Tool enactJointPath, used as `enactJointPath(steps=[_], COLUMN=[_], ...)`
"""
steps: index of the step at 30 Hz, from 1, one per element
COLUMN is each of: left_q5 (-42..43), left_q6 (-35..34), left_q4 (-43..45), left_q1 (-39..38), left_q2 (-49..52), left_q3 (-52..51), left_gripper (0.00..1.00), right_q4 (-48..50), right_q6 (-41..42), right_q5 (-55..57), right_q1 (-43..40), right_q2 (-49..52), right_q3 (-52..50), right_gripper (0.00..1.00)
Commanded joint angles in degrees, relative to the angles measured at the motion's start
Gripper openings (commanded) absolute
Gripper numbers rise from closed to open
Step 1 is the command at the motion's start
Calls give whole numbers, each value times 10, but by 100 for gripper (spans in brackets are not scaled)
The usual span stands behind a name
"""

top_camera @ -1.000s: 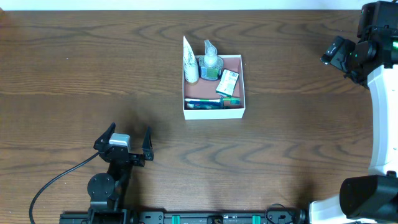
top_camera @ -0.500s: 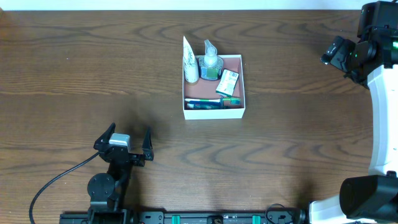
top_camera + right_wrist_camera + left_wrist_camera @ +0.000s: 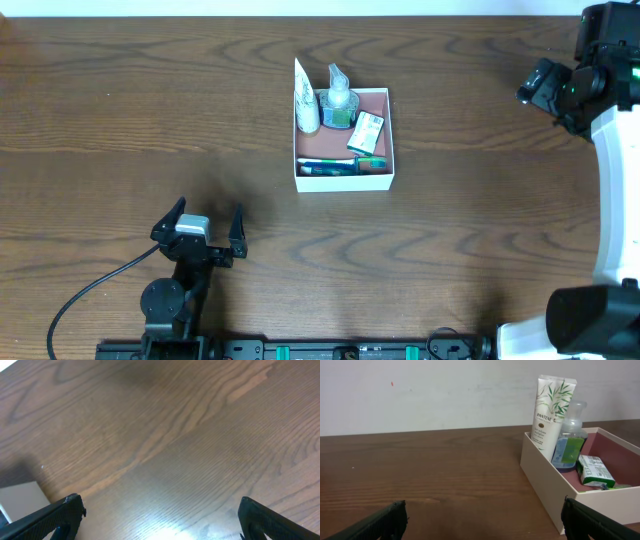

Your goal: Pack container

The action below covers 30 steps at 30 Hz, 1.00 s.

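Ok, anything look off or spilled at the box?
Nothing stands out. The tube and bottle stand upright in the box, the carton lies inside beside them, and no spill shows.

Soft, even light falls from above. The dark wooden table [image 3: 120,120] shows sharp grain, with a faint shadow just beside the left gripper [image 3: 210,206]. In the right wrist view a pale glare lies on the wood at the bottom edge, and a dark shadow at the left. In the left wrist view the container [image 3: 545,480] is sharp; the fingers [image 3: 380,520] are black and slightly blurred.
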Motion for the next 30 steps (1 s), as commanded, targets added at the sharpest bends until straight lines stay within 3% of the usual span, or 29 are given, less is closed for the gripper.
enactJointPath(steps=[1, 6, 16, 25, 30], left_q5=[4, 4, 4, 4, 4], left_q6=[10, 10, 10, 10, 10], left_q4=[-25, -25, -25, -25, -25], left_q1=[-1, -1, -1, -1, -1], left_q2=[-3, -3, -3, -3, -3], left_q3=[-7, -7, -7, -7, -7], left_gripper=[98, 98, 98, 98, 98], right_q4=[-5, 51, 431, 684, 761], right_q6=[3, -4, -44, -56, -56], right_q5=[8, 35, -81, -90, -94], right_q1=[34, 92, 98, 97, 97], right_q2=[-65, -162, -423, -631, -726], right_q3=[-8, -81, -450, -736, -850], right_gripper=[99, 99, 99, 99, 99])
